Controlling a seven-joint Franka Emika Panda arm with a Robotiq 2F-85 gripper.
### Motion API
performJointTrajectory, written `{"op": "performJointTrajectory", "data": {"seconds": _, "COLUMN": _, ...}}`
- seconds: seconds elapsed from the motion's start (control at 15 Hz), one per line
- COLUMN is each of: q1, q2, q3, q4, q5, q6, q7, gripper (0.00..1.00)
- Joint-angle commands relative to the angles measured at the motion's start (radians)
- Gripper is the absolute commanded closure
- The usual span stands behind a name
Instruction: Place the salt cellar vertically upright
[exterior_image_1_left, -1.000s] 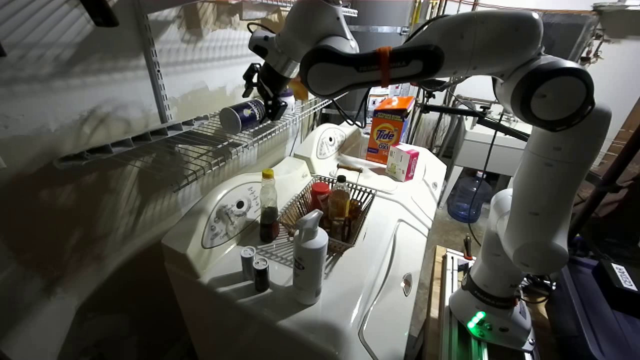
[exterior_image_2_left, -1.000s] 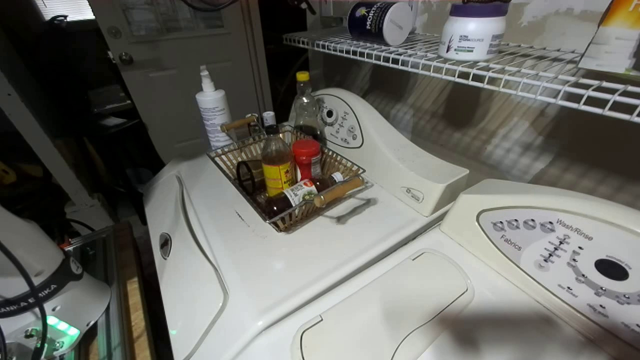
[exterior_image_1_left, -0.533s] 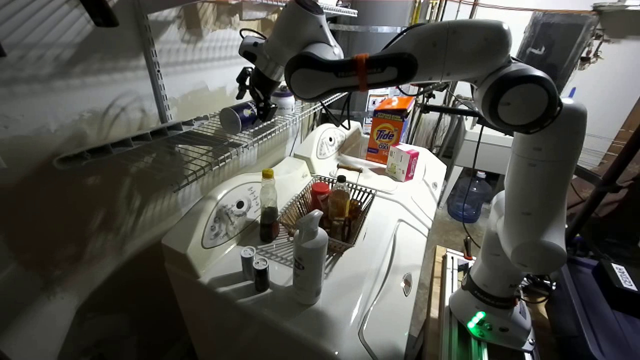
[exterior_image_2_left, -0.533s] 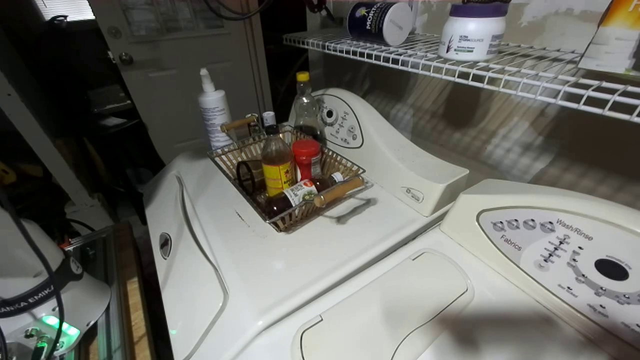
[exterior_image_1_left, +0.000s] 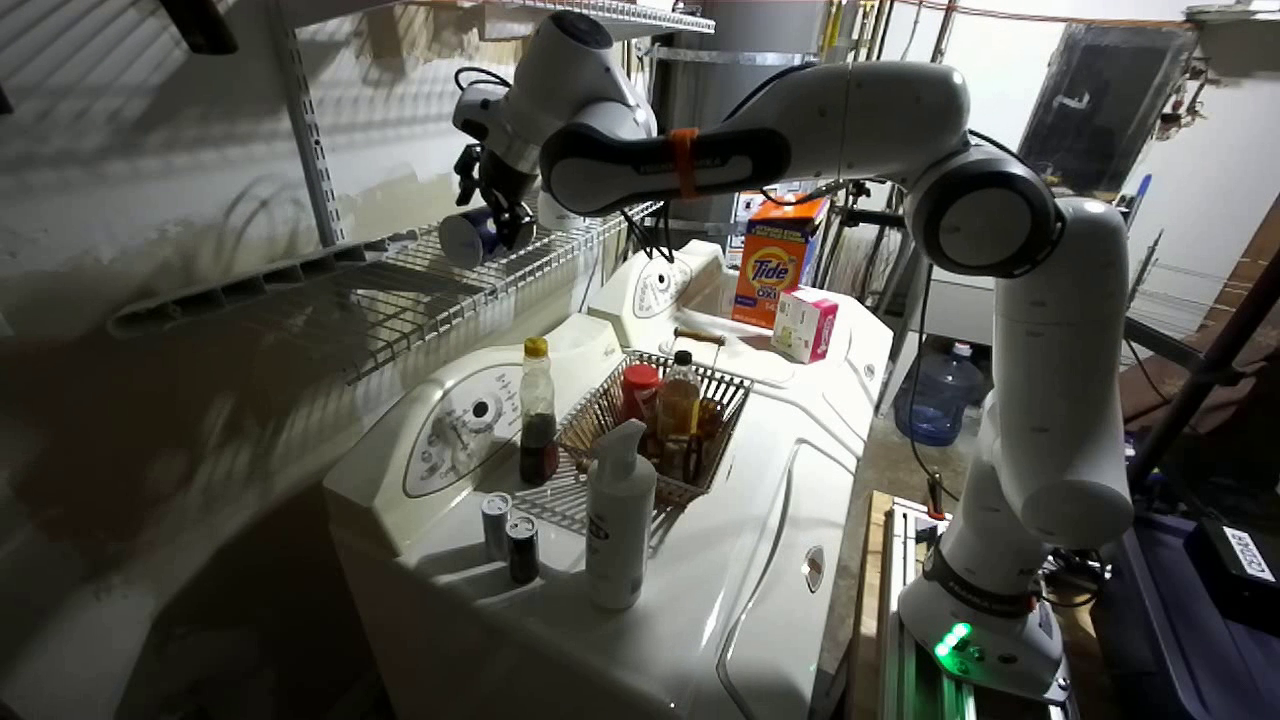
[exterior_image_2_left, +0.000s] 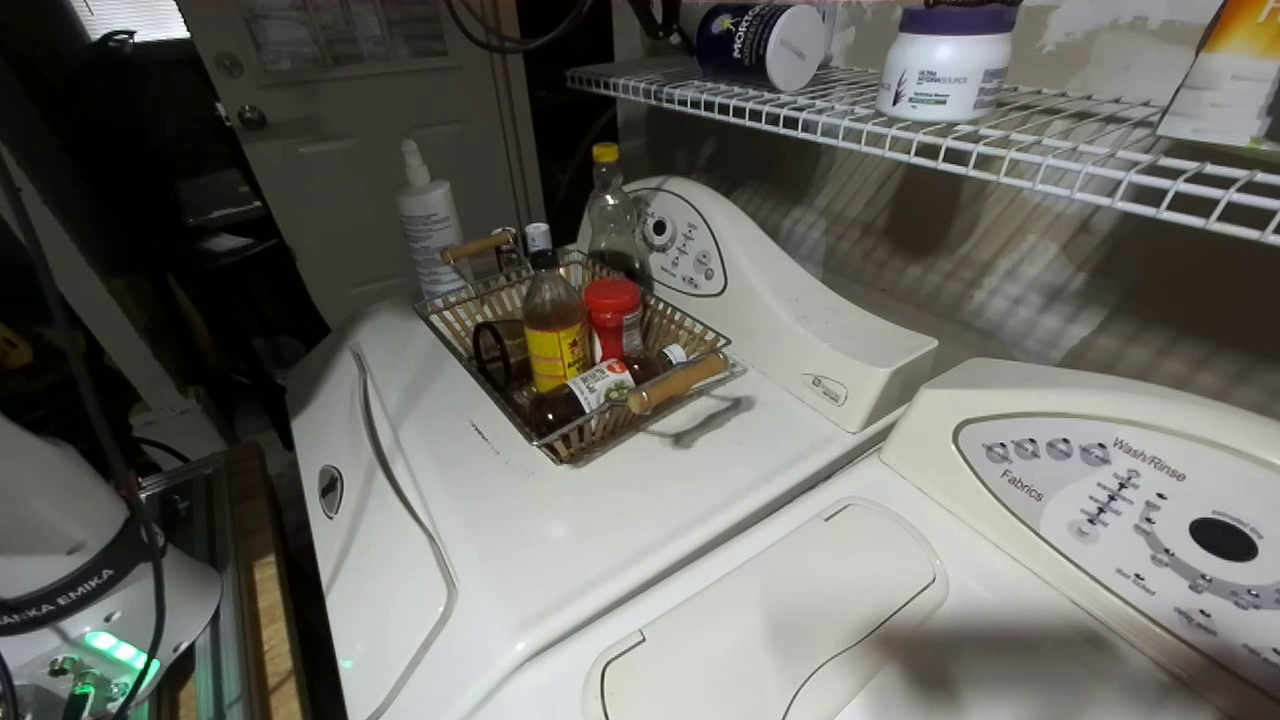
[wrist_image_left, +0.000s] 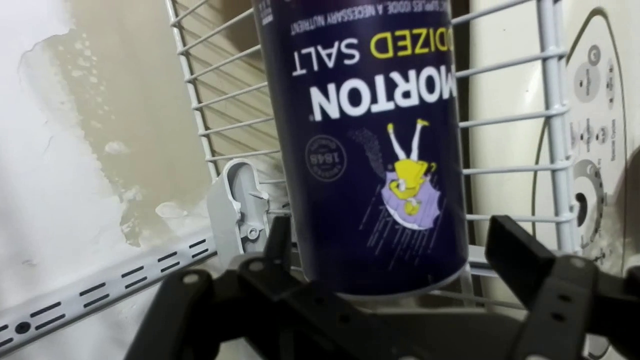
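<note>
The salt cellar is a dark blue, cylindrical Morton salt canister with pale ends. It lies on its side on the wire shelf (exterior_image_1_left: 400, 310) in both exterior views (exterior_image_1_left: 468, 237) (exterior_image_2_left: 757, 45). In the wrist view the canister (wrist_image_left: 370, 150) fills the middle, its label upside down. My gripper (exterior_image_1_left: 493, 208) is open above and close against the canister's side. In the wrist view the open fingers (wrist_image_left: 390, 237) stand on either side of the canister's near end, with a gap at each side. In an exterior view only a dark bit of the gripper (exterior_image_2_left: 662, 22) shows at the top edge.
A white jar with a purple lid (exterior_image_2_left: 945, 65) stands on the same shelf beside the canister. Below are white laundry machines (exterior_image_1_left: 740, 520) with a basket (exterior_image_1_left: 740, 400) of bottles, a yellow-capped bottle (exterior_image_1_left: 537, 410), a white spray bottle (exterior_image_1_left: 620, 530) and a Tide box (exterior_image_1_left: 775, 260).
The arm has moved left and slightly down in an exterior view, bringing the open gripper over the canister. The canister has not moved.
</note>
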Motion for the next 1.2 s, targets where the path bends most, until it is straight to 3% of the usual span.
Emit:
{"op": "performJointTrajectory", "data": {"seconds": 0.0, "q1": -0.004, "q2": 0.069, "q3": -0.001, "q4": 0.115, "q5": -0.049, "q6": -0.073, "q7": -0.03, "gripper": 0.0}}
{"op": "performJointTrajectory", "data": {"seconds": 0.2, "q1": -0.004, "q2": 0.101, "q3": -0.008, "q4": 0.163, "q5": -0.066, "q6": -0.129, "q7": -0.041, "gripper": 0.0}}
{"op": "performJointTrajectory", "data": {"seconds": 0.27, "q1": -0.006, "q2": 0.11, "q3": -0.008, "q4": 0.177, "q5": -0.066, "q6": -0.146, "q7": -0.048, "gripper": 0.25}}
{"op": "performJointTrajectory", "data": {"seconds": 0.33, "q1": -0.007, "q2": 0.12, "q3": -0.01, "q4": 0.189, "q5": -0.066, "q6": -0.16, "q7": -0.053, "gripper": 0.26}}
{"op": "performJointTrajectory", "data": {"seconds": 0.47, "q1": -0.007, "q2": 0.137, "q3": -0.01, "q4": 0.22, "q5": -0.063, "q6": -0.169, "q7": -0.064, "gripper": 0.39}}
{"op": "performJointTrajectory", "data": {"seconds": 0.73, "q1": -0.006, "q2": 0.155, "q3": -0.017, "q4": 0.248, "q5": -0.052, "q6": -0.187, "q7": -0.066, "gripper": 0.45}}
{"op": "performJointTrajectory", "data": {"seconds": 0.8, "q1": -0.006, "q2": 0.157, "q3": -0.018, "q4": 0.252, "q5": -0.051, "q6": -0.19, "q7": -0.062, "gripper": 0.45}}
{"op": "performJointTrajectory", "data": {"seconds": 0.87, "q1": -0.006, "q2": 0.16, "q3": -0.017, "q4": 0.257, "q5": -0.049, "q6": -0.195, "q7": -0.063, "gripper": 0.05}}
{"op": "performJointTrajectory", "data": {"seconds": 1.13, "q1": -0.007, "q2": 0.178, "q3": -0.023, "q4": 0.269, "q5": -0.051, "q6": -0.196, "q7": -0.063, "gripper": 0.0}}
